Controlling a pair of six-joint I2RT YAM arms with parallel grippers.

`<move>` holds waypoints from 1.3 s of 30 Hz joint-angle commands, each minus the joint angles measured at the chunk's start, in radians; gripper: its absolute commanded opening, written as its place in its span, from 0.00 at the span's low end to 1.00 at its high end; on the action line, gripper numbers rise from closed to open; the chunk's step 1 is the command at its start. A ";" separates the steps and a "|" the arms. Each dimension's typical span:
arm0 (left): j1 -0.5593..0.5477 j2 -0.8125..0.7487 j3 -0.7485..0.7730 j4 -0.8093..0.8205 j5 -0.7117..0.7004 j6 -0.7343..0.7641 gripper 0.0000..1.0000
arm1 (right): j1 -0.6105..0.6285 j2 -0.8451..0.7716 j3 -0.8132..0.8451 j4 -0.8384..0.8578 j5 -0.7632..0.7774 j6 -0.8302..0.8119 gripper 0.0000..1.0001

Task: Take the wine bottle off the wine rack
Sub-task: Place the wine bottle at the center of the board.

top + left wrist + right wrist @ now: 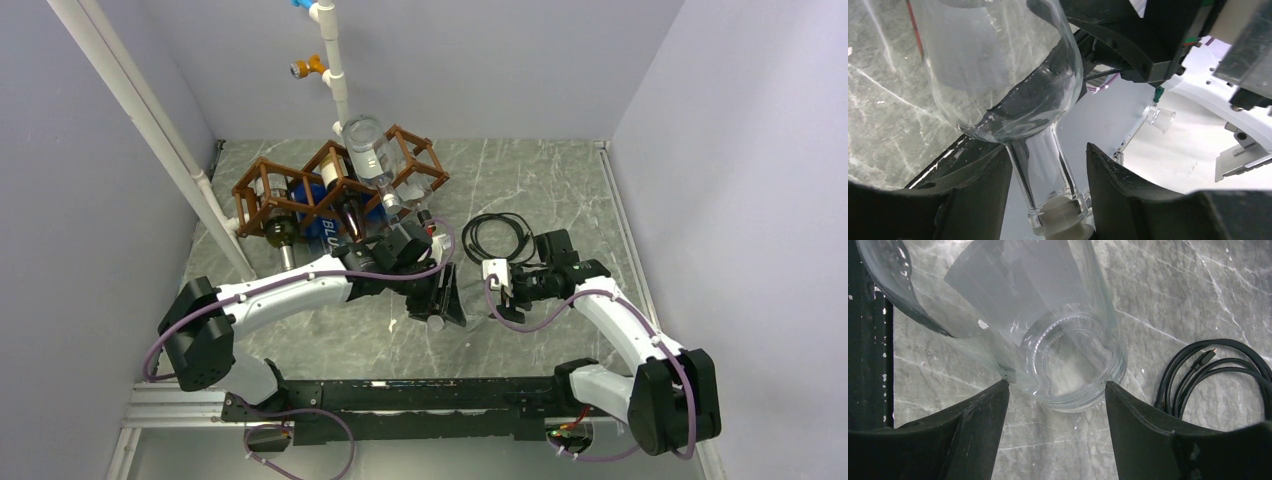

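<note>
Hanging between the two arms, the clear wine bottle (1063,350) is off the wine rack (330,183) and out over the tabletop (560,200), well in front of the lattice. Its long axis runs roughly side to side. The corked neck points toward the left arm and the heavy base toward the right arm.

The left pincer (1048,150) stands apart around the neck, with bare space showing on one side of the glass, so it does not look to be carrying anything. The right pincer (1057,382) has a fingertip against each side of the body just above the base, and I judge it to be clamped on the bottle.

So the weight seems to sit with the right arm, at the thick end. The left pincer's clean way out is along the neck line, away from the base. If it slid sideways it could knock the neck.

A coiled black cable (1208,370) lies on the marble just beside the right pincer, and the bottle should be kept clear of it when it is lowered.
</note>
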 commanded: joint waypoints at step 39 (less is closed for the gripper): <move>0.054 -0.026 0.024 0.214 0.121 0.040 0.77 | 0.009 0.090 0.049 -0.066 -0.095 0.036 0.85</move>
